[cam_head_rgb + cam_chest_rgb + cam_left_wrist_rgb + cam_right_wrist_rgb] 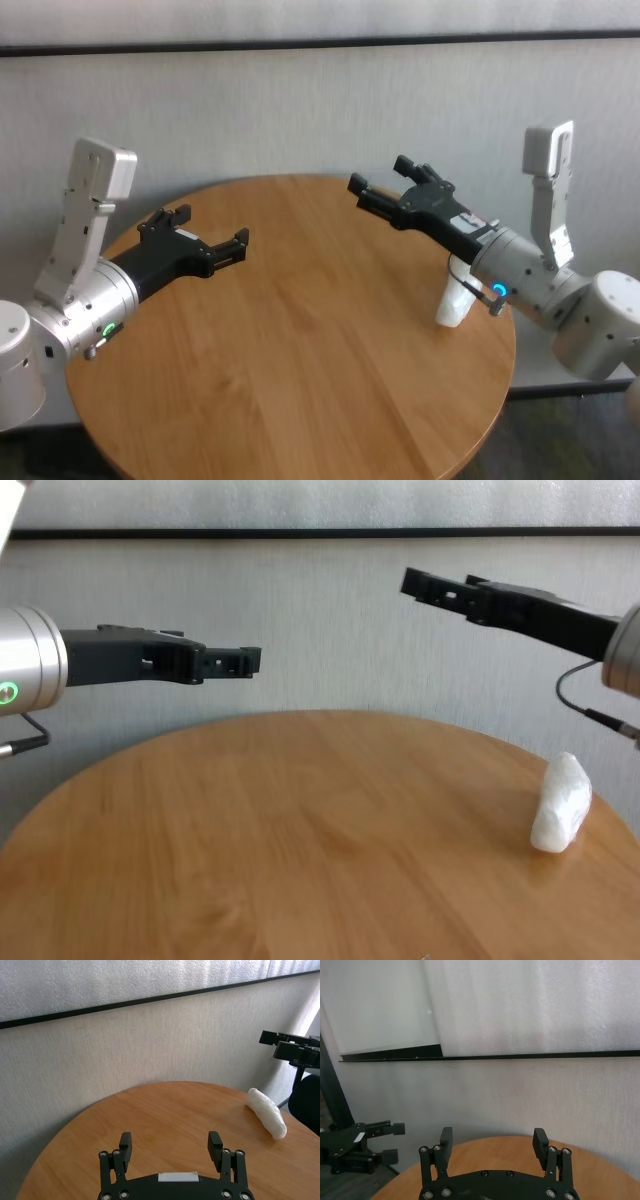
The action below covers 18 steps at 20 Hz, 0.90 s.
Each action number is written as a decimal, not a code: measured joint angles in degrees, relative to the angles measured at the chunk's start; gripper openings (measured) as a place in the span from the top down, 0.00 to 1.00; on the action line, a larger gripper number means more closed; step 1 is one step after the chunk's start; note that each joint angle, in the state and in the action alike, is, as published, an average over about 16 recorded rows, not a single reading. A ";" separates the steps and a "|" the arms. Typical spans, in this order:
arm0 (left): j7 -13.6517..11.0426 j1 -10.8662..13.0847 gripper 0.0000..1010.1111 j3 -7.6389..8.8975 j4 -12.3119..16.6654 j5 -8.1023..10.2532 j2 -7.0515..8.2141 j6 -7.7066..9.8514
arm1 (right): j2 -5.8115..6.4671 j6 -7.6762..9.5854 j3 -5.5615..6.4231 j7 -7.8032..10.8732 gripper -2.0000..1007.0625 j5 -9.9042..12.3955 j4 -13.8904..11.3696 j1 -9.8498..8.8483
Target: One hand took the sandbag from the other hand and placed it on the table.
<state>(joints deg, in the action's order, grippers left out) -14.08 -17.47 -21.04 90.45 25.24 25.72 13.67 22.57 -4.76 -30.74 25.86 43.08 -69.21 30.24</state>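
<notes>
Sandbag: the sandbag [561,803] lies flat on the table [300,850] near its right edge, touched by neither gripper; no container is involved.
Right gripper: the one hand [385,183], blue ring light, hangs above the table's right side with its 2 fingers spread and nothing between them; the bag seems to sit beneath its wrist.
Left gripper: the other hand [210,232], green ring light, is raised over the left side, fingers parted and empty, well apart from the bag.

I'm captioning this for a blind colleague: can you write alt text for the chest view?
A white sandbag lies alone near the right edge of a round wooden table. Both black claws hover above it, open and empty: the left claw at left, the right claw higher at upper right, before a pale wall.
</notes>
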 joint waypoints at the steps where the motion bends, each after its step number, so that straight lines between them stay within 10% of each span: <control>1: 0.00 0.00 0.01 0.00 0.00 0.00 0.00 0.00 | -0.24 -0.20 -0.15 0.17 0.00 -0.33 -0.02 -0.02; 18: 0.00 0.00 0.01 0.00 0.00 0.00 0.00 0.00 | -5.91 -0.36 -2.33 1.11 0.00 -4.94 3.03 1.99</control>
<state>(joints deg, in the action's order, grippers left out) -14.08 -17.46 -21.03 90.45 25.24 25.72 13.67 16.66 -5.13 -33.07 26.97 38.13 -66.18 32.24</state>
